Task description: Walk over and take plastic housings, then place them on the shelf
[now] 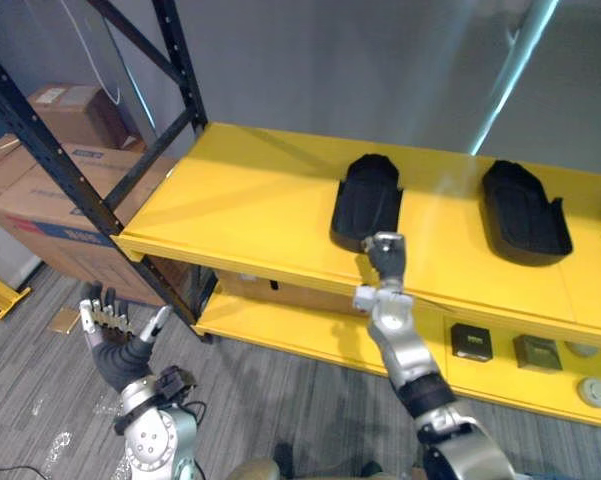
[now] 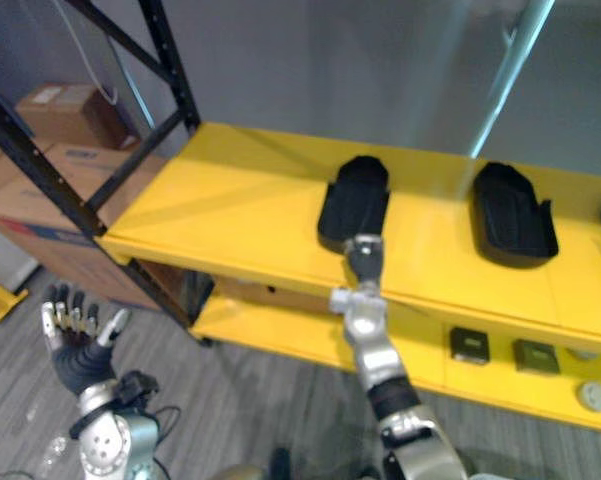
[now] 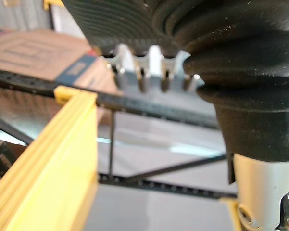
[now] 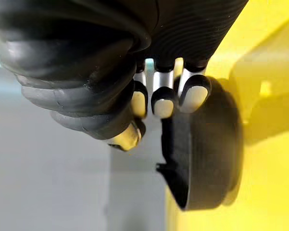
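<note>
Broadly, the yellow shelf point(image 1: 240, 200) is seen carrying three black ribbed tray-like housings: the left housing point(image 1: 365, 195) near its front edge, the other two further right. The right hand point(image 1: 383, 255) is closed at the left housing's near end. The left hand point(image 1: 110, 335) is held low and spread wide.

Right hand point(image 1: 384, 258) extended forward, arm outstretched; left hand point(image 1: 112, 340) low, fingers point(image 1: 105, 318) spread.

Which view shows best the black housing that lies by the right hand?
The left eye view: it shows nearly the whole housing lying flat on the yellow shelf, its near end by the right hand. The right eye view shows almost the same. The right wrist view shows one end from very close.
</note>
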